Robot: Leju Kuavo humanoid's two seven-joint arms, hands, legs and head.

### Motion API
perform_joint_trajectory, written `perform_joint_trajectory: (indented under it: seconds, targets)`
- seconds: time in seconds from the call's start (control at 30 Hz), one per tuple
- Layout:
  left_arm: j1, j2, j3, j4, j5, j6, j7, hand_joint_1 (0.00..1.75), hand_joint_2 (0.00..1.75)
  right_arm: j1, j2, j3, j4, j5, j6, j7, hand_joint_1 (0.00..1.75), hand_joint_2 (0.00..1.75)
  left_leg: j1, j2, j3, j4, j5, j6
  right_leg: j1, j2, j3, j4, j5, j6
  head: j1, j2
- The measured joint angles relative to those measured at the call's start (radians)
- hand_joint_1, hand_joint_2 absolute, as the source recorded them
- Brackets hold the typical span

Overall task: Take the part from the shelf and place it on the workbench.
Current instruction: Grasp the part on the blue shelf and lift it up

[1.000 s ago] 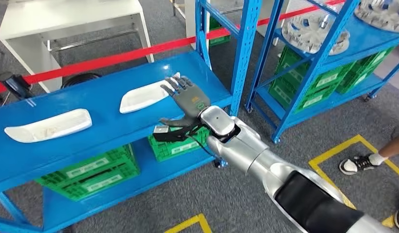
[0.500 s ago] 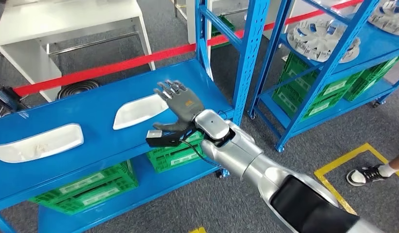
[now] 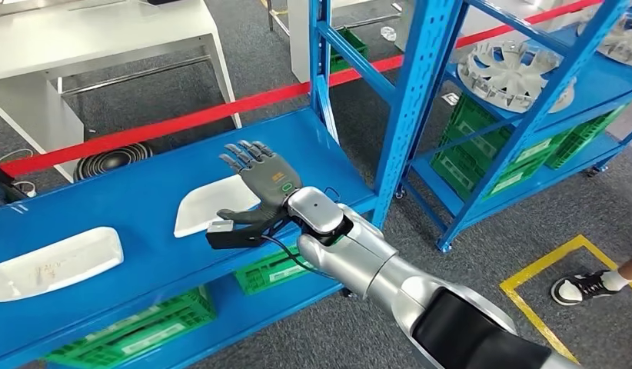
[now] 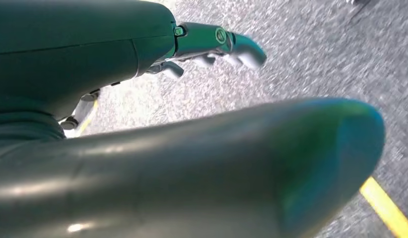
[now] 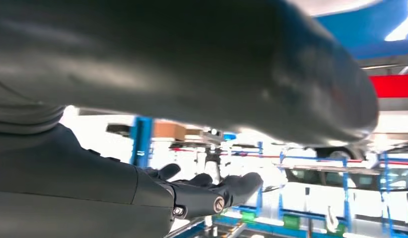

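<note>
Part (image 3: pixel 207 203), a white elongated shell, lies flat on the blue shelf (image 3: pixel 151 173) near the shelf's front edge, with a second white part (image 3: pixel 48 263) of like form resting well apart from it on the same surface; right robot hand (image 3: pixel 261 184) hovers directly over the right end of the first part, fingers (image 3: pixel 247 154) spread and extended, thumb angled out toward the shelf edge, holding nothing, and whether it touches the part cannot be told; silver right arm (image 3: pixel 374 269) enters from the lower right of the head view; left robot hand (image 4: pixel 142 64) appears above grey floor with a yellow line, fingers apart and holding nothing; green crates (image 3: pixel 136 334) sit on the lower tier beneath the shelf; red barrier tape (image 3: pixel 182 119) runs behind it; white table (image 3: pixel 105 38) stands beyond the tape; silver wheel covers (image 3: pixel 513 73) rest on a neighbouring blue rack; a person's shoe (image 3: pixel 578 286) stands beside yellow floor marking
</note>
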Motion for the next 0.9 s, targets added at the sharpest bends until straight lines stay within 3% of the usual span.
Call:
perform_joint_trajectory:
  seconds: [0.07, 0.17, 0.2, 0.23, 0.33, 0.4, 0.5, 0.57, 0.67, 0.7, 0.73, 0.77, 0.83, 0.9]
  targets:
    - [-0.008, 0.0, 0.0, 0.0, 0.0, -0.001, -0.001, 0.0, 0.0, -0.003, 0.006, -0.001, -0.007, -0.005, 0.01, -0.008, 0.0, 0.0, 0.003, -0.002, 0.017, -0.008, -0.006, 0.012, -0.001, -0.003, -0.031, 0.063, -0.014, 0.01, 0.003, 0.0]
    - [-0.015, 0.0, 0.0, 0.0, 0.0, -0.006, 0.001, 0.0, 0.0, 0.004, 0.007, -0.002, -0.015, -0.007, 0.02, -0.02, 0.0, 0.0, 0.003, -0.004, 0.033, -0.009, -0.024, 0.021, -0.003, -0.007, -0.152, 0.231, -0.074, 0.019, 0.005, 0.0]
    - [-0.015, 0.0, 0.0, 0.0, 0.0, -0.008, 0.001, 0.0, 0.0, 0.01, 0.006, -0.002, -0.016, -0.007, 0.02, -0.024, 0.0, 0.0, 0.001, -0.006, 0.039, -0.008, -0.032, 0.022, -0.003, -0.007, -0.184, 0.257, -0.08, 0.018, 0.005, 0.0]
    - [-0.014, 0.0, 0.0, 0.0, 0.0, -0.01, 0.0, 0.0, 0.0, 0.015, 0.005, -0.002, -0.018, -0.006, 0.02, -0.027, 0.0, 0.0, 0.0, -0.008, 0.047, -0.007, -0.039, 0.021, -0.002, -0.007, -0.2, 0.249, -0.062, 0.015, 0.006, 0.0]
    - [-0.014, -0.002, 0.0, 0.001, 0.0, -0.017, -0.003, 0.0, 0.0, 0.022, 0.001, -0.002, -0.027, 0.0, 0.019, -0.03, 0.0, 0.0, -0.003, -0.023, 0.072, -0.007, -0.059, 0.015, 0.005, 0.014, -0.171, 0.077, 0.081, -0.004, 0.002, 0.0]
    - [-0.018, -0.006, 0.0, 0.001, 0.0, -0.021, -0.005, 0.0, 0.0, 0.025, -0.003, -0.002, -0.031, 0.003, 0.019, -0.031, 0.0, 0.0, 0.004, -0.037, 0.076, -0.012, -0.063, 0.005, 0.012, 0.038, -0.148, 0.001, 0.118, -0.017, -0.002, 0.0]
    - [-0.018, -0.007, 0.0, 0.001, 0.0, -0.026, -0.007, 0.0, 0.0, 0.029, -0.005, -0.004, -0.041, 0.005, 0.019, -0.032, 0.0, 0.0, 0.011, -0.048, 0.076, -0.007, -0.055, -0.018, 0.016, 0.024, -0.122, -0.027, 0.12, -0.031, 0.001, 0.0]
    - [-0.018, -0.008, 0.0, 0.002, 0.0, -0.027, -0.007, 0.0, 0.0, 0.027, -0.004, -0.006, -0.048, 0.007, 0.019, -0.032, 0.0, 0.0, 0.008, -0.033, 0.057, 0.036, -0.077, -0.027, 0.007, 0.005, -0.1, -0.043, 0.121, -0.038, 0.0, 0.0]
    - [-0.023, -0.008, 0.0, 0.002, -0.001, -0.028, -0.008, 0.0, 0.0, 0.028, -0.003, -0.007, -0.051, 0.011, 0.02, -0.03, 0.0, 0.0, 0.011, -0.01, -0.036, 0.203, -0.148, -0.044, 0.002, -0.024, -0.086, -0.047, 0.114, -0.042, -0.002, 0.0]
    - [-0.023, -0.007, 0.0, 0.001, -0.001, -0.029, -0.009, 0.0, 0.0, 0.03, -0.003, -0.007, -0.051, 0.013, 0.021, -0.029, 0.0, 0.0, 0.014, -0.007, -0.062, 0.243, -0.157, -0.048, 0.0, -0.033, -0.084, -0.045, 0.11, -0.04, -0.002, 0.0]
    - [-0.022, -0.006, 0.0, 0.001, -0.001, -0.029, -0.009, 0.0, 0.0, 0.033, -0.003, -0.007, -0.051, 0.015, 0.022, -0.027, 0.0, 0.0, 0.017, -0.004, -0.072, 0.25, -0.148, -0.052, -0.003, -0.041, -0.082, -0.043, 0.106, -0.037, -0.002, 0.0]
    - [-0.021, -0.005, 0.0, 0.001, -0.001, -0.029, -0.01, 0.0, 0.0, 0.034, -0.003, -0.007, -0.051, 0.018, 0.023, -0.026, 0.0, 0.0, 0.02, 0.001, -0.064, 0.219, -0.12, -0.057, -0.007, -0.049, -0.08, -0.039, 0.101, -0.033, -0.002, 0.0]
    - [-0.022, -0.005, 0.0, 0.001, -0.002, -0.03, -0.011, 0.0, 0.0, 0.035, -0.002, -0.008, -0.053, 0.023, 0.026, -0.024, 0.0, 0.0, 0.024, 0.033, -0.015, 0.093, -0.045, -0.073, -0.014, -0.065, -0.077, -0.025, 0.088, -0.019, -0.003, 0.0]
    - [-0.027, -0.007, -0.001, 0.0, -0.004, -0.032, -0.011, 0.0, 0.0, 0.035, -0.002, -0.012, -0.055, 0.025, 0.029, -0.022, 0.0, 0.0, 0.019, 0.072, 0.014, 0.009, -0.022, -0.063, -0.009, -0.081, -0.079, -0.011, 0.074, -0.004, -0.007, 0.0]
